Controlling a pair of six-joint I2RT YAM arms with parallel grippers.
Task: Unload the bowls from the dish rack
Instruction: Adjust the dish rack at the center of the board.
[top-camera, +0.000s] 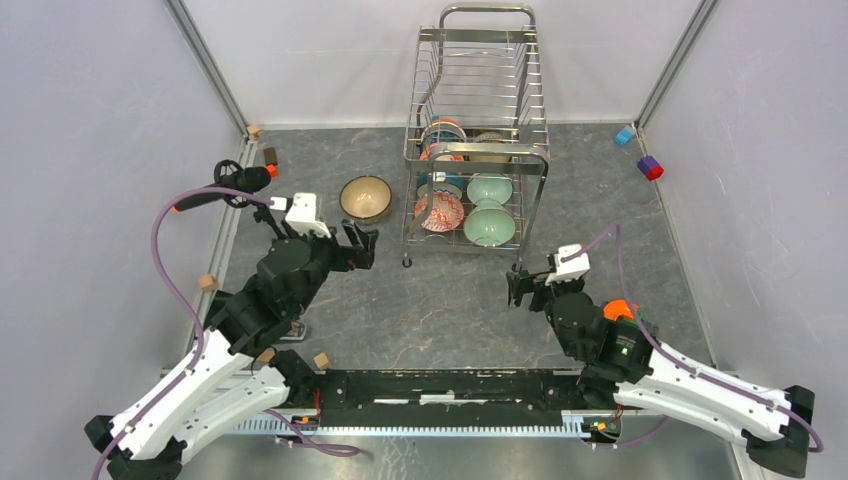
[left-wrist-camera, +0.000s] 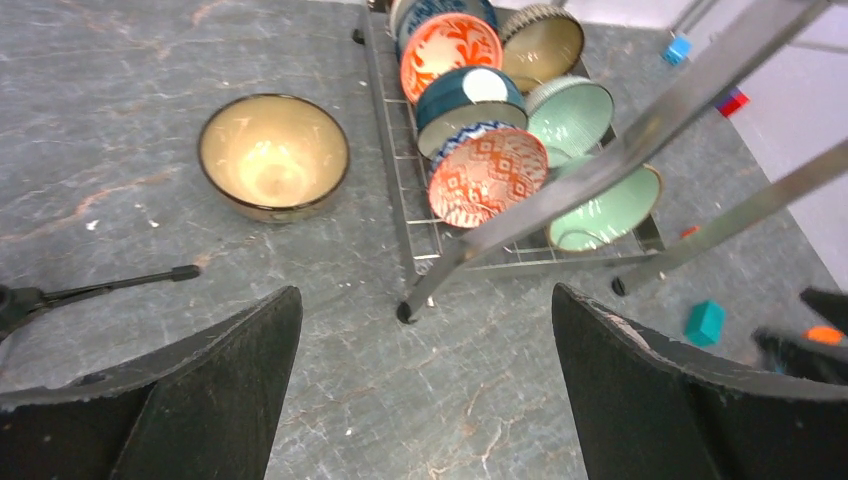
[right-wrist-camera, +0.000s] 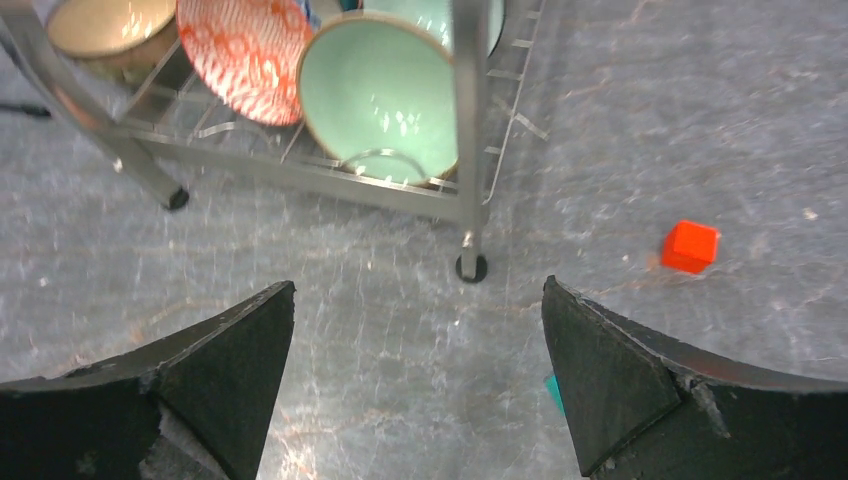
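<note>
Left hand (top-camera: 362, 245) and right hand (top-camera: 522, 288) both spread apart, empty. Dish rack (top-camera: 478, 150) ahead of them holds several bowls (top-camera: 489, 222) on edge; tan bowl (top-camera: 366, 197) sits on tabletop (top-camera: 440, 310) before left hand

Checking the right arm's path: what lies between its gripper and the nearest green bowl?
Bare table, then the rack's front rail before the green bowl; right wrist view shows it.

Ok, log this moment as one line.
left hand: open, empty | right hand: open, empty | tan bowl: upright on table, left of dish rack | other bowls: in rack's lower tier
</note>
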